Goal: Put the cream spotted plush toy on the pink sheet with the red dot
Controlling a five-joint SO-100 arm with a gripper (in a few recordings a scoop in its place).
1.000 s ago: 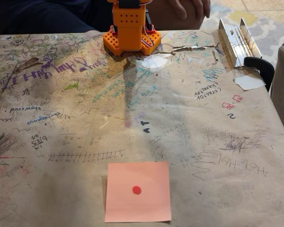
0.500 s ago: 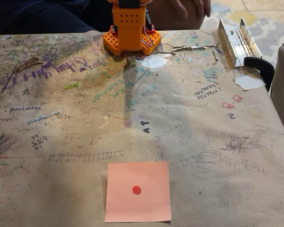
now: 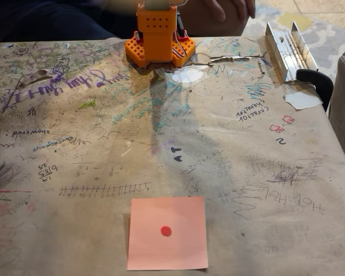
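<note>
Cream spotted plush toy: not resting anywhere on the scribbled table (image 3: 75, 144) in the fixed view; where it is, I cannot tell for certain. A pale blur (image 3: 139, 4) now smears across the frame's top edge at 12 o'clock, just above the orange arm base (image 3: 158, 37). Half a second ago that spot showed the person's dark clothing and the orange top of the arm instead. My reading is that something light-coloured is moving fast up there, possibly the toy carried by the arm, but the smear is too soft to name. State of the claw: cannot tell, wide or narrow or holding. The pink sheet with the red dot (image 3: 167, 233) lies flat at 6 o'clock, near the table's front edge, unmoved across the second, its surface bare. A person's hand (image 3: 233, 8) rests behind the table at about 1 o'clock, apart from the arm. A metal bracket (image 3: 287, 46) and black clamp (image 3: 317, 80) sit at 2 o'clock, well apart from the sheet. Judgement: the placing is not yet done; the whole length of table from 12 to 6 o'clock remains to cross.
</note>
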